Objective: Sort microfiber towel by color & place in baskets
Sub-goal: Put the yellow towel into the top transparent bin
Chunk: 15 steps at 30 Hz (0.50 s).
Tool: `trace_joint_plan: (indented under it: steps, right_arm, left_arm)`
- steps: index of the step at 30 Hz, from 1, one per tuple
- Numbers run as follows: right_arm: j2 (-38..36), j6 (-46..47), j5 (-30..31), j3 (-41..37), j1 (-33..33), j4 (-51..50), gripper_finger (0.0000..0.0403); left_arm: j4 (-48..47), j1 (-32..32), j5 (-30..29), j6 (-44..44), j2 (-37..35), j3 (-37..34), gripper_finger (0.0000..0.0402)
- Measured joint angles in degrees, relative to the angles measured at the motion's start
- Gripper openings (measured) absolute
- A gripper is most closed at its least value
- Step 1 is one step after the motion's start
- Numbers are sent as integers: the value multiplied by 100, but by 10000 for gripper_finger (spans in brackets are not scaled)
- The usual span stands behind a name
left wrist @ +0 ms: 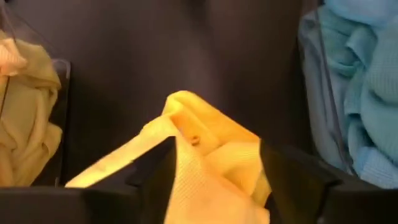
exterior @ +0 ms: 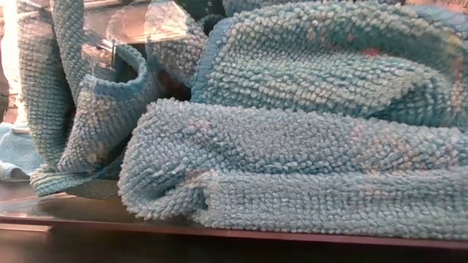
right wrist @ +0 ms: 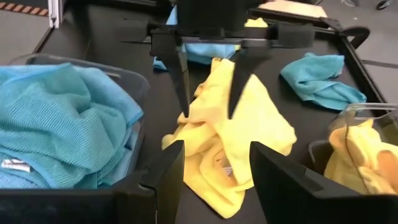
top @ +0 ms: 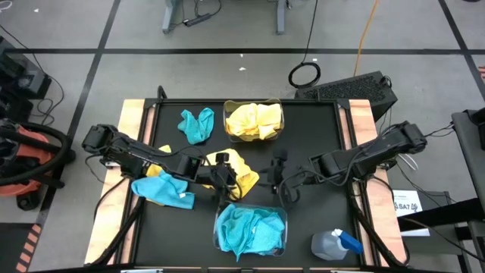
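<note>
Yellow towel [right wrist: 227,140] looks light, limp, apt to slip; left tool [right wrist: 208,112], fingers apart astride its raised fold, should pinch there.

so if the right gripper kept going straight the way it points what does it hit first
Most likely the loose yellow towel directly ahead of the right gripper, then the left gripper standing open over that cloth; depth is hard to judge.

Far basket [top: 254,136] holds yellow towels [top: 255,120]; near basket [top: 250,244] holds turquoise ones [top: 250,230]. 2 yellow cloths [top: 241,171] and 2 turquoise cloths [top: 196,124] lie on the black table [top: 311,133].
</note>
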Motion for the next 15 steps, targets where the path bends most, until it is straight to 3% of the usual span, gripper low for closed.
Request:
trace_joint_plan:
  steps: [4,12,15]
  right_arm:
    - [27,2,-26,-2,2,0,173]
    - [27,5,-22,-2,0,47,173]
    - [26,6,-22,-2,0,59,173]
  left_arm:
    - [25,1,-334,-112,30,-2,272]
    - [136,55,-308,-266,500,-10,276]
    - [193,55,-672,-265,597,-9,270]
